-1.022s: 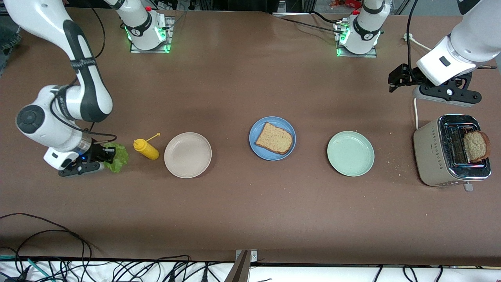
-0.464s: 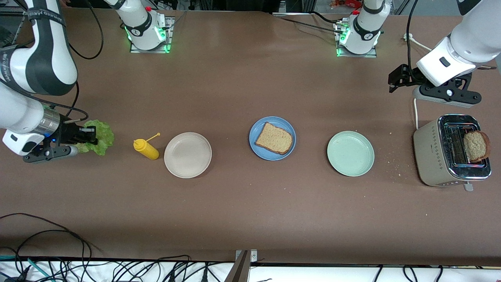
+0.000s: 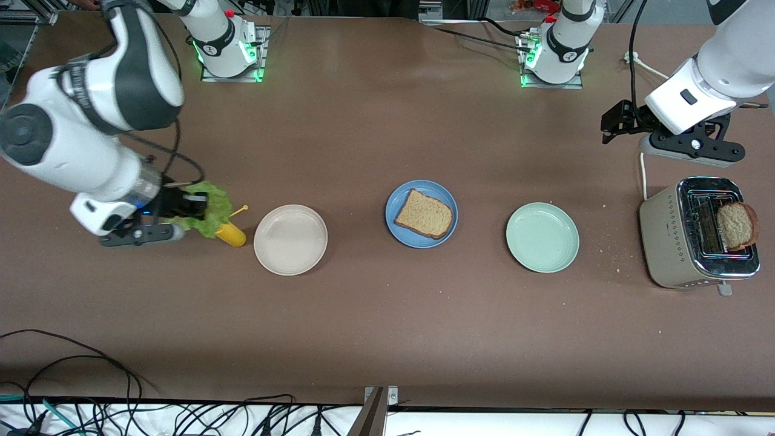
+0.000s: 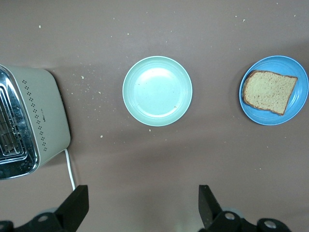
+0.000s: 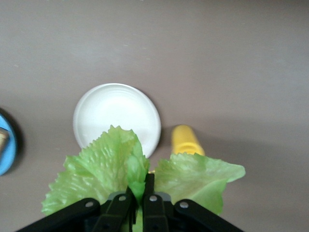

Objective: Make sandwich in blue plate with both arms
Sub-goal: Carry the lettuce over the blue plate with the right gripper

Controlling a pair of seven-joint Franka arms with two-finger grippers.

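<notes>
The blue plate (image 3: 421,214) sits mid-table with one brown-crusted bread slice (image 3: 424,214) on it; both also show in the left wrist view, plate (image 4: 301,82) and slice (image 4: 268,91). A second slice (image 3: 737,225) sticks out of the toaster (image 3: 696,236). My right gripper (image 3: 192,207) is shut on a ruffled green lettuce leaf (image 3: 215,209), held in the air over the yellow mustard bottle (image 3: 233,235). The leaf (image 5: 116,169) spreads either side of the pinching fingers. My left gripper (image 3: 613,124) waits open, up over the table near the toaster.
A beige-white plate (image 3: 290,239) lies beside the mustard bottle, toward the blue plate. A pale mint-green plate (image 3: 542,237) lies between the blue plate and the toaster. A white cord (image 3: 643,175) runs from the toaster. Crumbs dot the table near the toaster.
The right arm lifted the lettuce off the table, swung out toward its end, then came back toward the mustard bottle. The left arm has not moved.
</notes>
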